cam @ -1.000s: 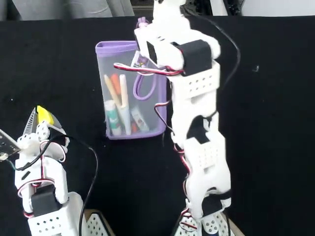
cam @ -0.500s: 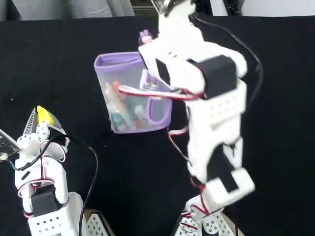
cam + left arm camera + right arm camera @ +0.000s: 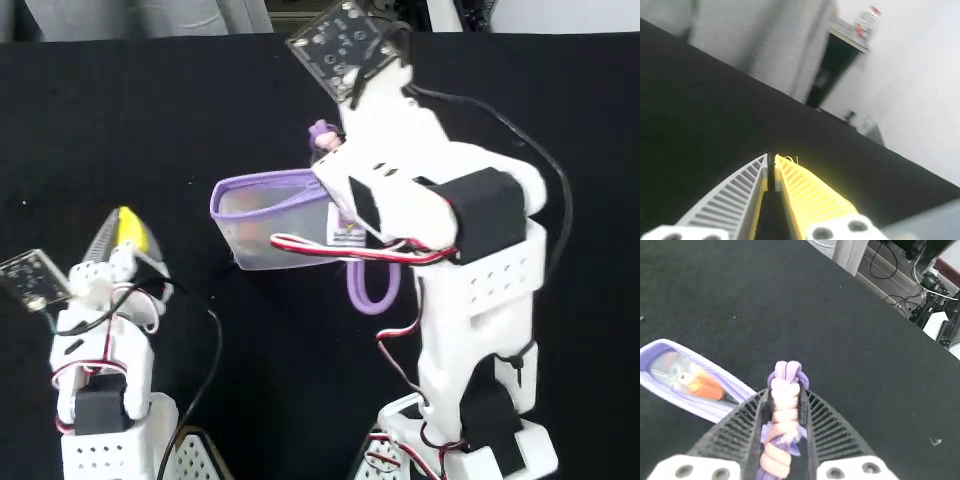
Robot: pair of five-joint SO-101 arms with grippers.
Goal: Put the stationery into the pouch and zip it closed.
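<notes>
Right gripper [image 3: 786, 386] fingers clamp the braided zipper pull [image 3: 785, 412], the purple pouch [image 3: 270, 215] hanging tilted over the black surface [image 3: 150, 120]; left gripper [image 3: 771, 162] fingers together, well apart

Bright, even light blows out the white wall [image 3: 910, 90]; black table [image 3: 150, 120] swallows shadows.

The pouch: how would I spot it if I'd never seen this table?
On the black table, look to the taller white arm, the right one. Its gripper is shut on a pink-and-purple braided pull, and the pouch sits just beside it: see-through, purple-rimmed, with a purple loop dangling.
</notes>
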